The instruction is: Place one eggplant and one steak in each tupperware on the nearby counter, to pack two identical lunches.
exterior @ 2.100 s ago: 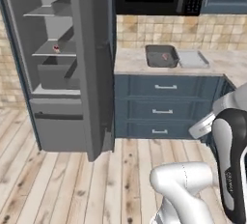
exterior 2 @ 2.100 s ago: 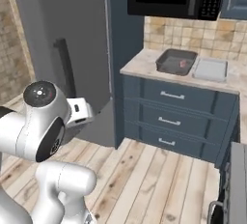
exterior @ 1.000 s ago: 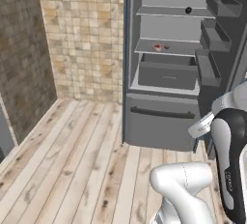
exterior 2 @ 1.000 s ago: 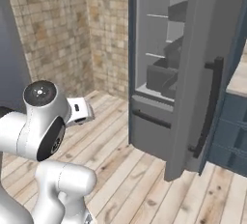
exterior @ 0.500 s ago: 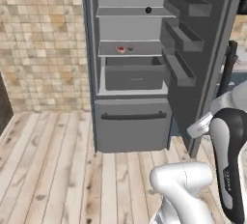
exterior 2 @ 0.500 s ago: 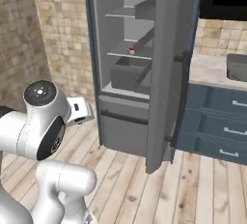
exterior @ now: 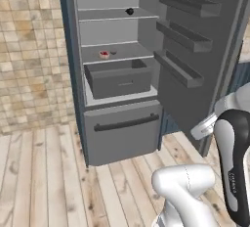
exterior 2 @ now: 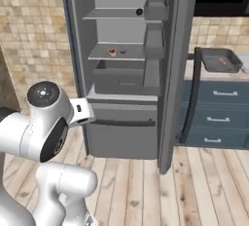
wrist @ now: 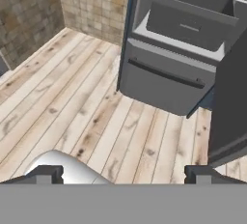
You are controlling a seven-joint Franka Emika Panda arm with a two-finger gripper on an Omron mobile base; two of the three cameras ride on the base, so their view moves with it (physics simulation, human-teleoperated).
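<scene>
The fridge (exterior: 122, 74) stands open in front of me. On its middle shelf lies a small red-and-white steak (exterior: 104, 54) (exterior 2: 112, 51) with a tiny dark item (exterior: 113, 52) beside it. A dark rounded thing, perhaps an eggplant (exterior: 129, 11) (exterior 2: 139, 11), sits on the shelf above. A dark grey tupperware (exterior 2: 221, 60) rests on the beige counter (exterior 2: 192, 70) to the right, with something reddish inside. My gripper (wrist: 123, 177) is open and empty, held back over the wooden floor, well short of the fridge; its fingertips (wrist: 44, 174) stand far apart.
The fridge door (exterior: 205, 50) swings out on the right, carrying shelf bins, and stands between the shelves and the counter. A grey pull-out drawer (exterior: 122, 78) juts from the fridge under the steak's shelf. Blue-grey drawer fronts (exterior 2: 216, 108) sit under the counter. A tiled wall (exterior: 29, 50) lies left.
The whole picture has shifted: the base has moved, so the open fridge is now nearer and centred. The gripper has stayed open and the arm's pose looks the same.
</scene>
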